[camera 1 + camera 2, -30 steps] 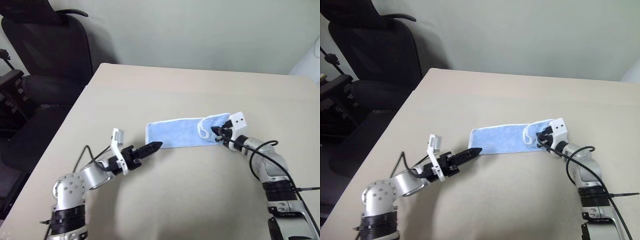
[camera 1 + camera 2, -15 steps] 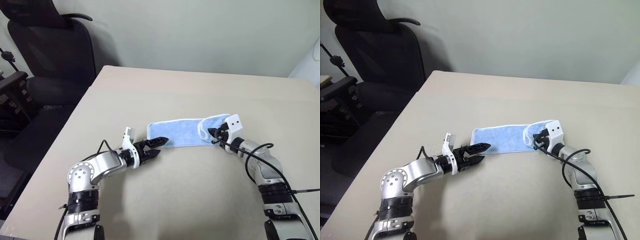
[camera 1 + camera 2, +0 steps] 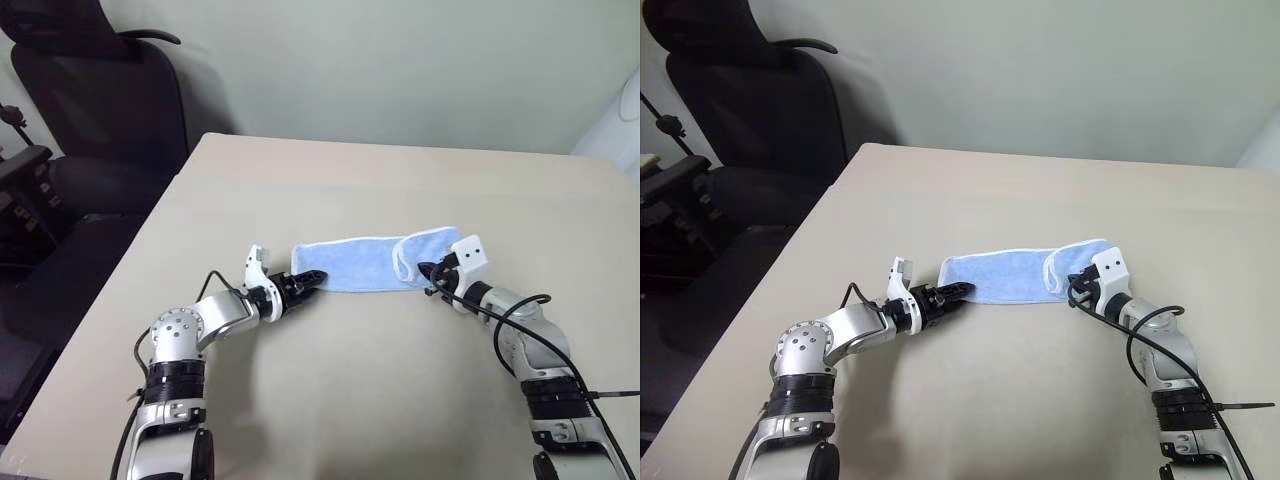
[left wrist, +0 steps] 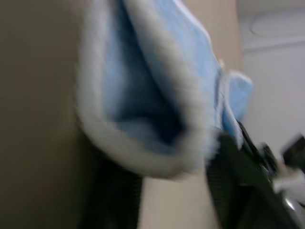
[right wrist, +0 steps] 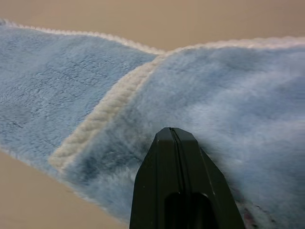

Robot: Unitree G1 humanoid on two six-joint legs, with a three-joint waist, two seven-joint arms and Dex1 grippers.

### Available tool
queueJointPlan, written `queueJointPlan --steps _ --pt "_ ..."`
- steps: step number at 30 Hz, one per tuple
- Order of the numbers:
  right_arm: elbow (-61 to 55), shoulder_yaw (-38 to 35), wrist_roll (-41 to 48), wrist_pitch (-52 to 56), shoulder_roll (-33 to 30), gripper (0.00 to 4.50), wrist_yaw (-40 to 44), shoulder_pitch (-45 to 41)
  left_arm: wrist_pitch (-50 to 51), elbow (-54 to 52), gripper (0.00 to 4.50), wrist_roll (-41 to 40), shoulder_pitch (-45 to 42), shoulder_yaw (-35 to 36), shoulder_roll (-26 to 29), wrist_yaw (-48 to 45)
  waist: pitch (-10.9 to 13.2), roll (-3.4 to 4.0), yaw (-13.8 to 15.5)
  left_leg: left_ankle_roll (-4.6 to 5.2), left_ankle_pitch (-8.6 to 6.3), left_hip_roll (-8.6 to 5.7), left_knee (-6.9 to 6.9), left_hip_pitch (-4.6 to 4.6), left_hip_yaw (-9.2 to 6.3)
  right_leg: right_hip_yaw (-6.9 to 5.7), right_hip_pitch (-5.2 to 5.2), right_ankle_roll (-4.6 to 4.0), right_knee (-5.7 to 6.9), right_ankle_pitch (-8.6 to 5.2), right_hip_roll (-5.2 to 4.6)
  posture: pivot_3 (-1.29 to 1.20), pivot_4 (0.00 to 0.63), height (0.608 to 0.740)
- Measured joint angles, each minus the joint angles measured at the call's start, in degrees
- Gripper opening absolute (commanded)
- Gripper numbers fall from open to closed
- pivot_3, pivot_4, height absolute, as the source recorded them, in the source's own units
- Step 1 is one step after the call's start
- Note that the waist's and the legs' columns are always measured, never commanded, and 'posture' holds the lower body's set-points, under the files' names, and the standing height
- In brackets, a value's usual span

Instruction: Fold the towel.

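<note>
Both grippers are at towel (image 3: 355, 264) ends.

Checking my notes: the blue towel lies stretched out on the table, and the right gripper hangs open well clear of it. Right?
Not quite. The towel does lie stretched out on the table, but the right gripper is shut, its tip against the cloth, as the right wrist view shows.

A beige surface (image 3: 400, 180) runs to a plain pale wall (image 3: 400, 60). Beyond its far left corner stands a black office chair (image 3: 100, 100).
</note>
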Motion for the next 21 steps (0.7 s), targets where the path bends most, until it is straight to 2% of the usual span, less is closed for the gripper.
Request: queueJointPlan --steps 2,3,4,11,15,18,21 --pt "-0.3 -1.4 0.3 0.0 -0.1 0.00 -0.1 0.0 -1.0 -0.2 0.07 1.1 -0.7 0.6 -0.1 -1.0 0.0 -0.05 0.0 -0.02 -0.01 0.11 -0.03 -0.25 -0.01 -0.01 -0.22 0.04 0.00 0.00 0.07 0.00 0.150 0.740" --pt "-0.5 -1.9 0.5 0.0 -0.1 0.00 -0.2 -0.1 -1.2 -0.5 0.03 1.7 -1.2 0.7 -0.2 -1.5 0.0 -0.05 0.1 -0.02 0.00 0.24 -0.03 -0.32 -0.03 0.00 -0.25 0.17 0.01 0.09 0.06 0.00 0.150 0.740" --pt "-0.9 -2.4 1.0 0.0 -0.1 0.00 -0.2 -0.3 -1.5 -0.6 0.03 2.5 -1.5 0.9 -0.2 -2.0 0.0 -0.05 0.1 -0.01 0.00 0.29 -0.04 -0.37 -0.03 0.01 -0.29 0.39 0.00 0.22 0.06 0.00 0.150 0.740" --pt "-4.5 -6.2 4.5 0.3 -1.6 0.00 0.4 -0.7 -1.8 -4.4 0.03 4.5 -1.6 1.6 0.0 -7.2 0.1 -0.21 0.2 -0.15 -0.02 0.23 -0.04 -0.82 -0.04 0.11 -0.54 0.41 -0.11 0.10 -0.03 0.00 0.150 0.740" --pt "-4.8 -8.3 5.6 0.4 -3.8 0.00 0.6 -0.7 -0.7 -10.1 0.03 4.3 -2.1 1.4 3.0 -13.1 0.2 -0.28 0.2 -0.15 -0.16 0.18 -0.04 -0.83 -0.02 0.17 -0.45 0.55 -0.31 0.00 -0.12 0.00 0.150 0.740" --pt "-4.4 -9.4 5.7 0.4 -4.6 0.00 0.6 -0.7 1.7 -16.0 0.03 5.6 -3.4 -2.7 7.5 -19.7 0.2 -0.31 0.2 0.04 -0.32 0.17 -0.04 -0.83 -0.03 0.17 -0.40 0.58 -0.40 -0.01 -0.16 0.00 0.150 0.740" --pt "-2.5 -10.6 5.7 -0.2 -4.7 0.00 0.2 -1.3 3.7 -21.9 0.03 9.7 -7.1 -10.5 12.5 -29.2 0.2 -0.31 0.4 0.43 -0.56 0.15 0.01 -0.82 -0.10 0.16 -0.36 0.59 -0.44 -0.01 -0.22 0.00 0.150 0.740"
